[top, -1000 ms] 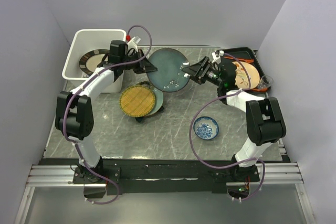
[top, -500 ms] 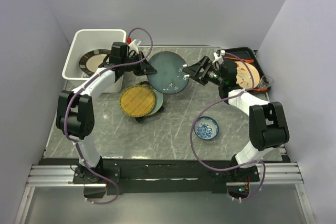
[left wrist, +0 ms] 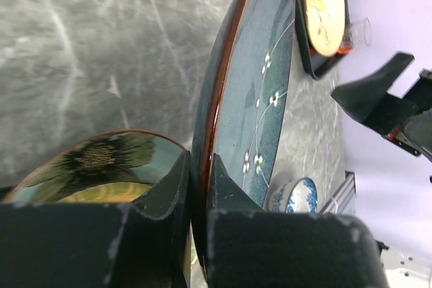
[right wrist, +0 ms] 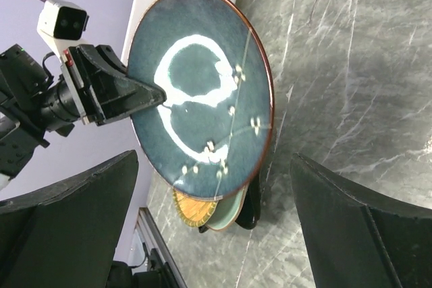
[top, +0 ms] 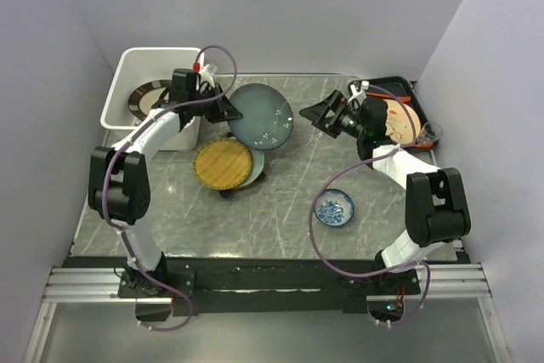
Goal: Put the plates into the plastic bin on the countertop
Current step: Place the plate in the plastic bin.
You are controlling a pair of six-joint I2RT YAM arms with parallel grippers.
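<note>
Just right of the bin (top: 127, 64), the left gripper (top: 228, 111) pinches the rim of a teal plate (top: 263, 116), the right gripper (top: 325, 114) beyond it gaping empty; the carry is in hand, and next the plate likely needs swinging left over the bin's wall

The left arm (top: 157, 129) and right arm (top: 393, 161) share one build: smooth white link shells between bulky black joint housings, on black bases bolted to a black plate (top: 263, 276) along the counter's near edge. A purple cable (top: 218, 48) loops off each arm. A white camera block (right wrist: 64, 21) with a dark lens rides the left wrist. The left gripper (left wrist: 200, 180) and right gripper (right wrist: 216, 214) have matte black, wedge-shaped jaws, the left's scuffed pale at the edges.
</note>
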